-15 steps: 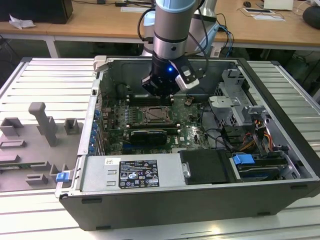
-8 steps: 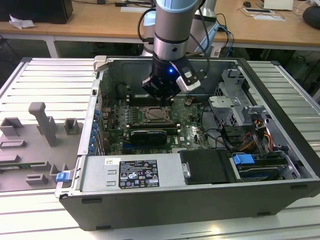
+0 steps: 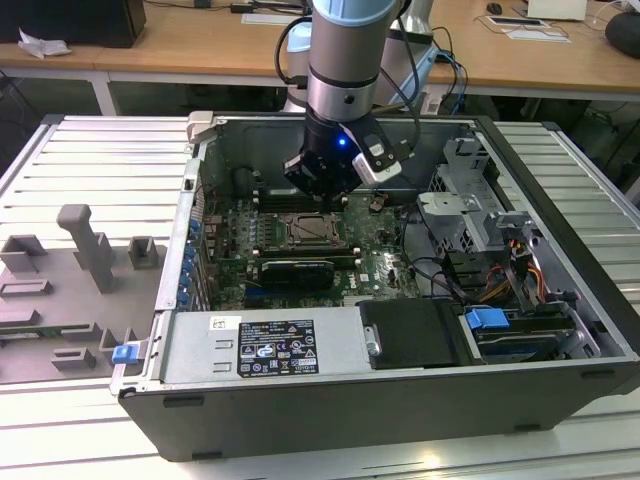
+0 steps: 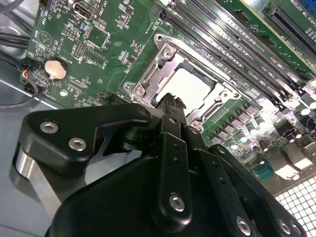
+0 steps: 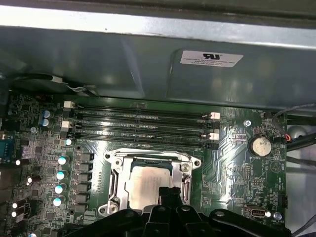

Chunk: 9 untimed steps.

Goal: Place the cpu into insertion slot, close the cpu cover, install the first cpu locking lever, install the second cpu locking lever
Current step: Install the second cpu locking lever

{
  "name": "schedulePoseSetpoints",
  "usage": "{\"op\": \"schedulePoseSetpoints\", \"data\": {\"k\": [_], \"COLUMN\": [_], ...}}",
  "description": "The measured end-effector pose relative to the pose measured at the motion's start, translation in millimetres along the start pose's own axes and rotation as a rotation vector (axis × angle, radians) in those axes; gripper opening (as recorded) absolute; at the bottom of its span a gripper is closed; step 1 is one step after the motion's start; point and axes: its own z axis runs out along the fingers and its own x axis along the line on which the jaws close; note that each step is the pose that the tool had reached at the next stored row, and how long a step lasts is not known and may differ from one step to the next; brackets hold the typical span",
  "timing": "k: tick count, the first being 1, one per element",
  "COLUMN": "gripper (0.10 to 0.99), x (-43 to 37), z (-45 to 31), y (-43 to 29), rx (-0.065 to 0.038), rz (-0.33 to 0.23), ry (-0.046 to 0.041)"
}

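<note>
Motherboard [image 5: 232, 163]: one cpu [image 5: 143, 185] under cover [image 5: 116, 165] (jaws pressed together above).

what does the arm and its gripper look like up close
The arm is a thick silver-grey cylinder with a pale blue cap at its upper joint, cables looping behind it. Its wrist end is black, with a small blue light. The gripper is matte black, built of angular linkage plates held by round silver screws.

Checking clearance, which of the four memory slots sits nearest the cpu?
The memory slot bordering the cpu cover; the other three lie nearer the case wall.
</note>
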Motion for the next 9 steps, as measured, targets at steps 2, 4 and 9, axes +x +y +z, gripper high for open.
{"op": "schedulePoseSetpoints", "data": {"k": [2, 4, 9], "gripper": [0.102, 0.102, 0.102], "x": [0.0, 0.1, 0.4], "z": [-0.1, -0.1, -0.6], "y": [-0.5, -1.1, -5.9], "rx": [0.0, 0.0, 0.0], "rz": [0.0, 0.0, 0.0], "ry": [0.0, 0.0, 0.0]}}
